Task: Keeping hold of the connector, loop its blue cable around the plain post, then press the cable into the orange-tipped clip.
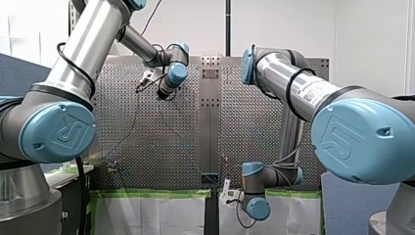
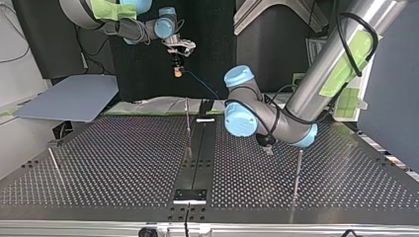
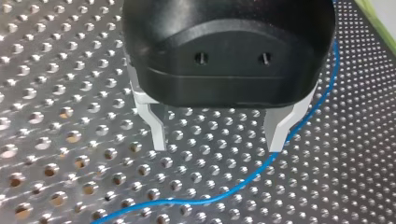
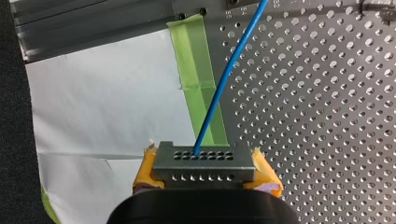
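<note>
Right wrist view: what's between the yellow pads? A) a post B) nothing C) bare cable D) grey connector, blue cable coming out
D: the yellow pads of my right gripper clamp the grey connector, and the blue cable runs out of one of its holes.

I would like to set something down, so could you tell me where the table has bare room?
In the top view, the table is bare between the left post and the centre post, and again beyond the right post. It is crowded between the centre and right posts: my left gripper hangs open there over the cable.
</note>
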Robot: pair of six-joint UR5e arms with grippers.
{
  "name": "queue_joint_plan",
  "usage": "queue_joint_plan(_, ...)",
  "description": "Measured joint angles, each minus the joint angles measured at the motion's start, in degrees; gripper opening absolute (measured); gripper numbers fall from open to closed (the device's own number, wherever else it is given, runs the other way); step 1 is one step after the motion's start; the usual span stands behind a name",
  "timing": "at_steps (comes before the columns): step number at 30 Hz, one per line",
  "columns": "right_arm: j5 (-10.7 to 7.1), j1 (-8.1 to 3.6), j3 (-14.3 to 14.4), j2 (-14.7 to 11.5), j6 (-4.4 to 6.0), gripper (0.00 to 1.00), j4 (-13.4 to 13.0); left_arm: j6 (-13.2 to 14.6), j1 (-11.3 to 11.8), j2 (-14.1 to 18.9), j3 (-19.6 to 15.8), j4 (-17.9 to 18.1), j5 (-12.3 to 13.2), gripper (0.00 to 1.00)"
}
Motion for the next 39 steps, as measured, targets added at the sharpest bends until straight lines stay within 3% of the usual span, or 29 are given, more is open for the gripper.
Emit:
queue_joint_plan(8, 0.00, 0.19, 0.0, 0.0, -0.15, 0.00, 0.3, 0.1, 0.0, -0.3, -1.3, 1.0, 0.2, 1.00)
queue_joint_plan(26, 0.00, 0.21, 0.0, 0.0, 0.03, 0.00, 0.0, -1.2, -0.4, -7.5, -1.4, 3.1, 1.4, 1.00)
queue_joint_plan(39, 0.00, 0.20, 0.0, 0.1, 0.04, 0.00, -0.3, -1.1, 0.1, -10.9, -1.4, 4.6, 1.6, 1.00)
